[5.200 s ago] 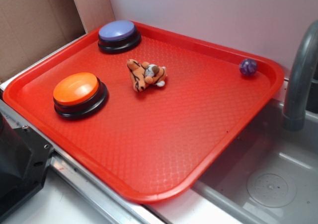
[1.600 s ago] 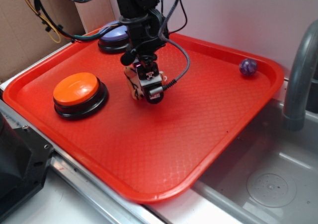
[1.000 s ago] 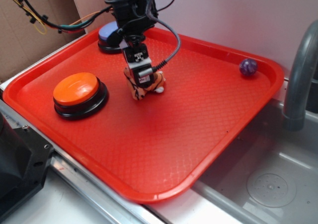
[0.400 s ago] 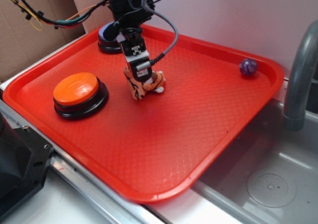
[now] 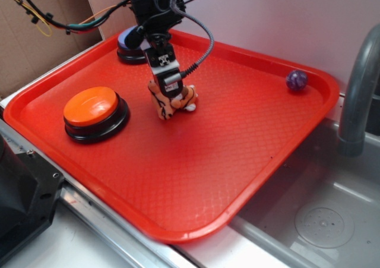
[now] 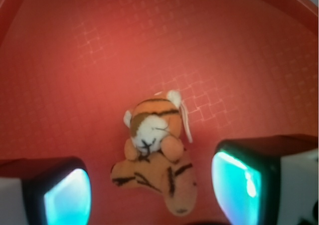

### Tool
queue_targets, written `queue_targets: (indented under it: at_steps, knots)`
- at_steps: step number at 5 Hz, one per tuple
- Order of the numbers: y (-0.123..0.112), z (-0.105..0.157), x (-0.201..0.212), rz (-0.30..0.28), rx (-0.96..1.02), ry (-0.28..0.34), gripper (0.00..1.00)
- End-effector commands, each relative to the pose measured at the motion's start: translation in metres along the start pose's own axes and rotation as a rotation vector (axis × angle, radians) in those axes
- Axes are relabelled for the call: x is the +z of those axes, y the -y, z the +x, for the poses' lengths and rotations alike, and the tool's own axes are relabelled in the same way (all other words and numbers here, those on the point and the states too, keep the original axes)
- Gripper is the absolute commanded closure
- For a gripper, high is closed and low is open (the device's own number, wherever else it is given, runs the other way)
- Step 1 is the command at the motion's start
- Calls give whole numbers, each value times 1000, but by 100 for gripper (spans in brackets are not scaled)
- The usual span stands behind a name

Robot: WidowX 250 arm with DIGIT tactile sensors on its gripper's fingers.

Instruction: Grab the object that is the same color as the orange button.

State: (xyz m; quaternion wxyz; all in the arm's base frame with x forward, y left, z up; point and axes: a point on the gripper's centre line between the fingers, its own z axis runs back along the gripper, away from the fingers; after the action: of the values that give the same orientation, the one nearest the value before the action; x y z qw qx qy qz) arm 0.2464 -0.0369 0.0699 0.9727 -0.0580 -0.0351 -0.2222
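Orange button (image 5: 95,112) sits at the near-left of the red tray (image 5: 196,185). Mid-tray, the gripper (image 6: 152,182) is spread wide, straddling the tiger toy (image 6: 157,157), pads not touching it. Purple button (image 5: 129,45) and purple ball (image 5: 297,80) lie farthest.

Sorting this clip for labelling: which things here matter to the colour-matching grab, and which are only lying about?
Belong to the job:
- plush tiger, between the fingers of the open hand
- orange button, the colour cue
- hand itself

Just lying about:
- purple button, behind the arm
- purple ball, near the far edge of the tray
- grey faucet
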Motion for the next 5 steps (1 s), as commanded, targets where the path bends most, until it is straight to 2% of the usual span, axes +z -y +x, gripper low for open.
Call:
queue_targets:
  at_steps: [1,2,3,5]
  knots:
    - [5,7,6,14,-8,30,0]
    - [4,8,1,28,-5,24,0]
    - [3,12,-18,25,-11,-8,0]
    - [6,14,-45,-1,-12,-61,0]
